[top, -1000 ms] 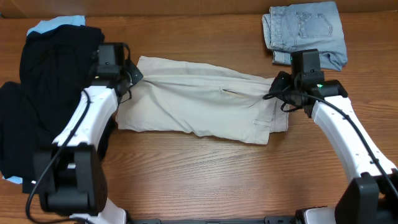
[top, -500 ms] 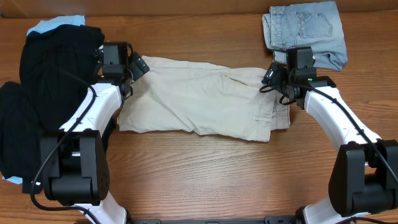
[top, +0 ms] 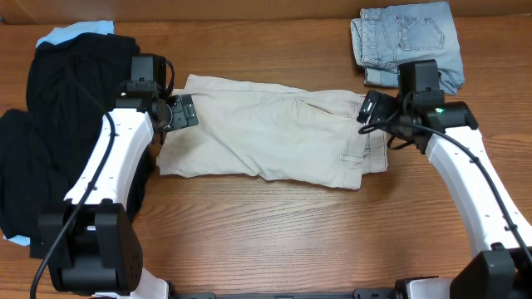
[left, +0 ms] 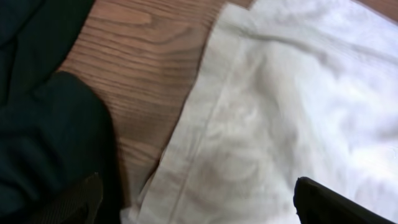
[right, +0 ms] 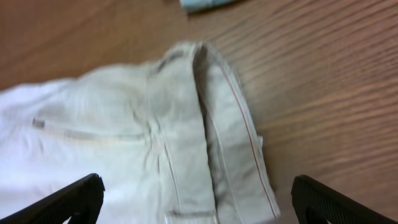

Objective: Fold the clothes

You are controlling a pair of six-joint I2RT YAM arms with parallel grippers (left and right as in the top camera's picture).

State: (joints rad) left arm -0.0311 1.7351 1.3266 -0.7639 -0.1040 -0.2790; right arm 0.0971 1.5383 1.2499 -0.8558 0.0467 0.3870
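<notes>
Overhead: shorts (top: 274,141) seen flat at mid table (top: 266,224), btwn left gripper (top: 184,113) and right gripper (top: 368,108). Long axis is laid left–right, waistband end twd the right gripper, leg hems twd the left. Shown only by right wrist cam: red-stitched folded edge; pocket slit (right: 87,134) shows in overhead too. Shown by left wrist cam and overhead: hem just beside black clothes (left: 43,143). Both grippers are spread wide, nothing held.

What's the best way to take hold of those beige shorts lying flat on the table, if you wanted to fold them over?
Probably by the two short ends. The beige shorts lie flat and stretched sideways, so pinch the waistband edge from the right and the leg hem from the left, coming down from above. Both edges are stitched and doubled, giving fingers something firm.
</notes>
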